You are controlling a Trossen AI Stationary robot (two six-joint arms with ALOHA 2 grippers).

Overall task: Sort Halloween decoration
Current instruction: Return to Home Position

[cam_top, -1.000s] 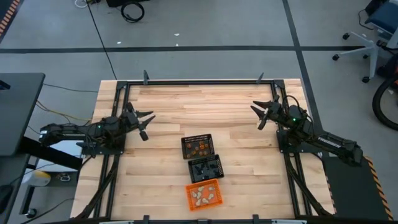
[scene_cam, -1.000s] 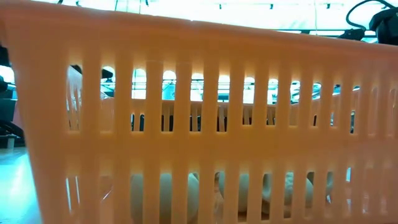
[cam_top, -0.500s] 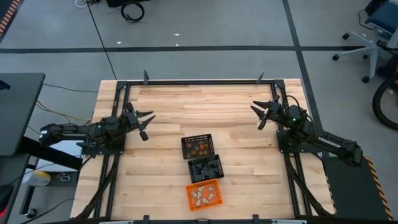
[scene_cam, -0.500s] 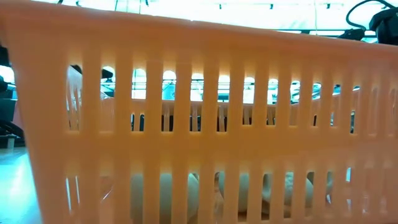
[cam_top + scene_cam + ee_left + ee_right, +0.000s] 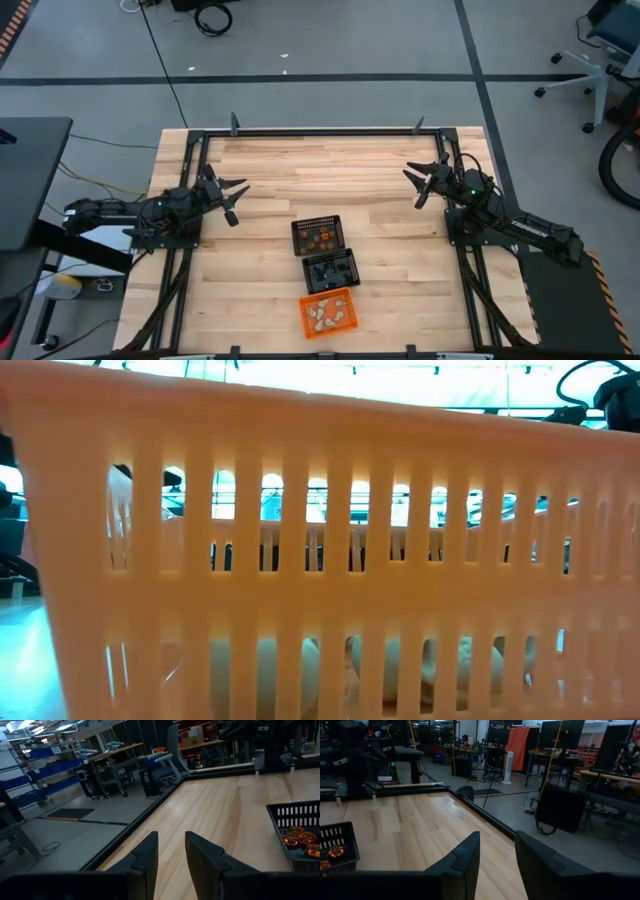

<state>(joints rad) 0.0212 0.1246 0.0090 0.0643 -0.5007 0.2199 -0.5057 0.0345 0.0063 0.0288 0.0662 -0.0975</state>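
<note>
The Halloween decoration lies sorted in three small baskets at the table's near middle. Orange trinkets [image 5: 320, 238] fill the farthest black mesh basket [image 5: 299, 226]. Black trinkets [image 5: 330, 270] sit in the second mesh basket [image 5: 351, 261]. Cream-white trinkets [image 5: 326, 314] rest in the orange basket [image 5: 304, 305], whose slotted wall [image 5: 320, 560] fills the low view. My left gripper [image 5: 240, 203] hovers near the table's left edge, open and holding nothing [image 5: 171, 845]. My right gripper [image 5: 412, 188] hovers near the right edge, also open and holding nothing [image 5: 497, 845].
Bare wooden tabletop [image 5: 330, 175] spreads between both grippers and the baskets. A black metal frame [image 5: 320, 131] runs around the table's edges. Beyond the table are desks, shelves and an office chair [image 5: 590, 60].
</note>
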